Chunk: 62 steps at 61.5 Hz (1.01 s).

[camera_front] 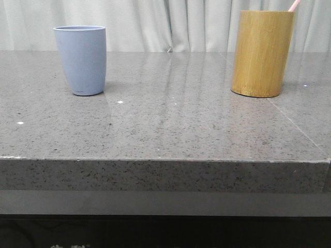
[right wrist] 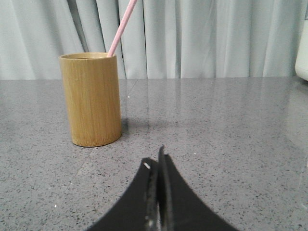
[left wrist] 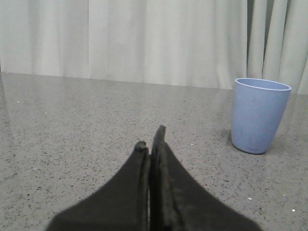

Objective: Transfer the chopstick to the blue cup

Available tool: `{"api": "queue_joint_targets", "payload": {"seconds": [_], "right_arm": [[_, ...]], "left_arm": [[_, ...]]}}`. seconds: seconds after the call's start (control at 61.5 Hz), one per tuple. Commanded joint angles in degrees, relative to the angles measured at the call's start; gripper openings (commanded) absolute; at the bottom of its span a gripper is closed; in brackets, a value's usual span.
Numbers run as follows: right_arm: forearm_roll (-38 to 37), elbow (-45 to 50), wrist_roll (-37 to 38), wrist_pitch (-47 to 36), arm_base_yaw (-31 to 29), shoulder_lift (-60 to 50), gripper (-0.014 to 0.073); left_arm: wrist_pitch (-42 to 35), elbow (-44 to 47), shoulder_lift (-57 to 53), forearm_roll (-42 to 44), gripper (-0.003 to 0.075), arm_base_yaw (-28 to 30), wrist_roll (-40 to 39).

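The blue cup (camera_front: 80, 60) stands upright at the far left of the grey stone table; it also shows in the left wrist view (left wrist: 259, 115). A pale-pink chopstick (camera_front: 294, 5) leans out of a tall yellow-brown wooden cylinder (camera_front: 261, 53) at the far right; in the right wrist view the chopstick (right wrist: 122, 26) rises from the cylinder (right wrist: 92, 98). My left gripper (left wrist: 150, 138) is shut and empty, low over the table, apart from the blue cup. My right gripper (right wrist: 155, 158) is shut and empty, short of the cylinder. Neither gripper shows in the front view.
The grey speckled table (camera_front: 170, 119) ends in a front edge (camera_front: 165, 160) near the camera. Pale curtains (camera_front: 170, 23) hang behind it. A white object's edge (right wrist: 303, 53) shows at the side of the right wrist view.
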Motion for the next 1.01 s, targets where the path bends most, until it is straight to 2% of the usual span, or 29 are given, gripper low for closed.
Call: {"api": "queue_joint_targets", "payload": {"seconds": [0.0, 0.358, 0.764, 0.991], "right_arm": [[-0.7, -0.2, 0.0, -4.9, -0.5, -1.1, -0.0067], [-0.7, -0.2, 0.0, -4.9, -0.5, -1.1, -0.0067], [-0.7, -0.6, 0.0, -5.2, -0.5, -1.1, -0.0067], [-0.8, -10.8, -0.1, 4.4, -0.5, -0.8, -0.0067]], "left_arm": [[-4.2, 0.8, -1.3, -0.6, -0.0019, 0.1, -0.4], [-4.2, 0.8, -1.3, -0.6, -0.0019, 0.1, -0.4], [-8.5, -0.5, -1.3, 0.2, -0.0019, 0.1, -0.1], [2.3, -14.2, 0.5, 0.2, -0.0019, 0.1, -0.1]]}}
